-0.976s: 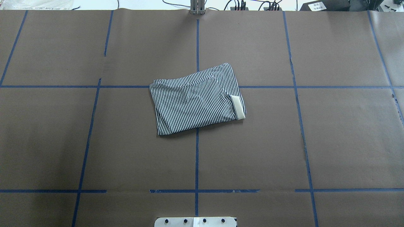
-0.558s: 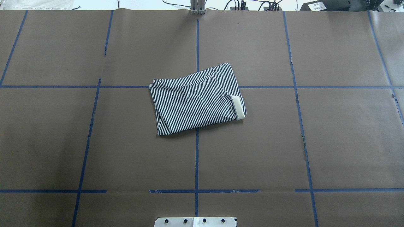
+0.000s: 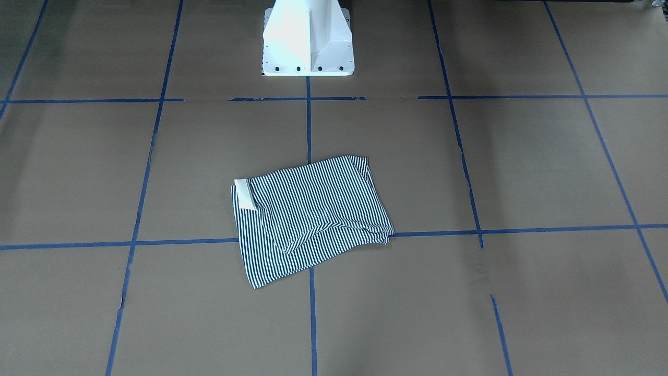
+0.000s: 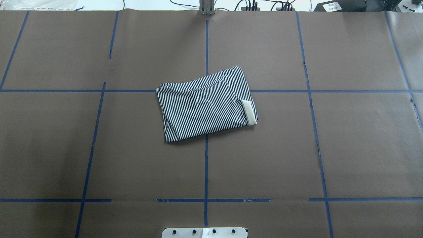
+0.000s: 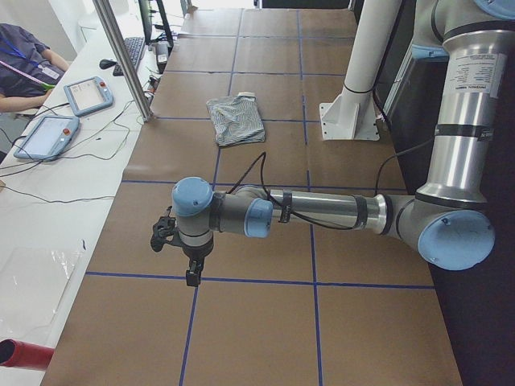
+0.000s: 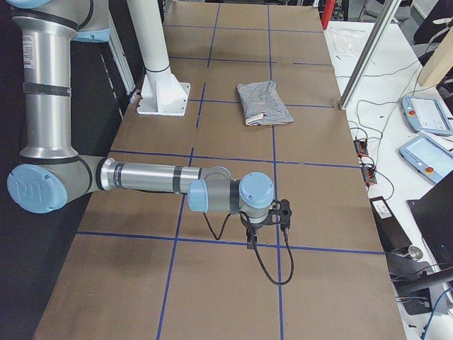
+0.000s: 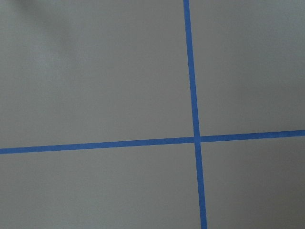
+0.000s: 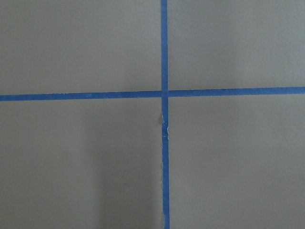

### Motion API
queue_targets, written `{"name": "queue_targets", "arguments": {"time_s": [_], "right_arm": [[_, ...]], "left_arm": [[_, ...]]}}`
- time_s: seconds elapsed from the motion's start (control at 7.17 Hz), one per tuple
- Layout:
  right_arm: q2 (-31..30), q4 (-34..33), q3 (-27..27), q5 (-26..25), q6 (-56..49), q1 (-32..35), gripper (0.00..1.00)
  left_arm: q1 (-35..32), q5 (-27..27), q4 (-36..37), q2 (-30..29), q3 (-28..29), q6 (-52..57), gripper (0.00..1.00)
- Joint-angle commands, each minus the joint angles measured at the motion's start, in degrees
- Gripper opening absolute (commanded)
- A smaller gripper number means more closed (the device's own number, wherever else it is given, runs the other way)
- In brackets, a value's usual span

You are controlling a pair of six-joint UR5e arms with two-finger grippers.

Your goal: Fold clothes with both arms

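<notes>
Brown paper covers the table, gridded with blue tape. Nearest the robot, the white pedestal base peeks in at the overhead view's lower edge. Beyond it, across the centre tape line, lies the striped polo shirt, folded into a compact, slightly skewed rectangle with a strip of white collar at its right edge.

Over the last second nothing on the table has shifted. The shirt keeps the same outline and spot, and no arm enters the overhead view. The side views show the left arm and right arm held well above bare paper at opposite ends of the table, well apart from the shirt. Each wrist camera sees only paper and a tape crossing.

The left gripper and right gripper seem to carry nothing, but whether their fingers are spread or pressed together cannot be told from these angles. The stillness suggests the folding is probably finished.
</notes>
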Motion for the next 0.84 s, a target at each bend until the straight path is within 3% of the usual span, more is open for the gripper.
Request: {"name": "queue_targets", "arguments": {"time_s": [0.0,0.7], "right_arm": [[0.00,0.00,0.00,0.10,-0.06,0.00,1.00],[0.00,0.00,0.26,0.19,-0.06,0.00,1.00]], "left_arm": [[0.00,0.18,-0.30,0.09,-0.07,1.61,1.00],[0.00,0.18,-0.04,0.17,0.10,4.35,1.00]]}}
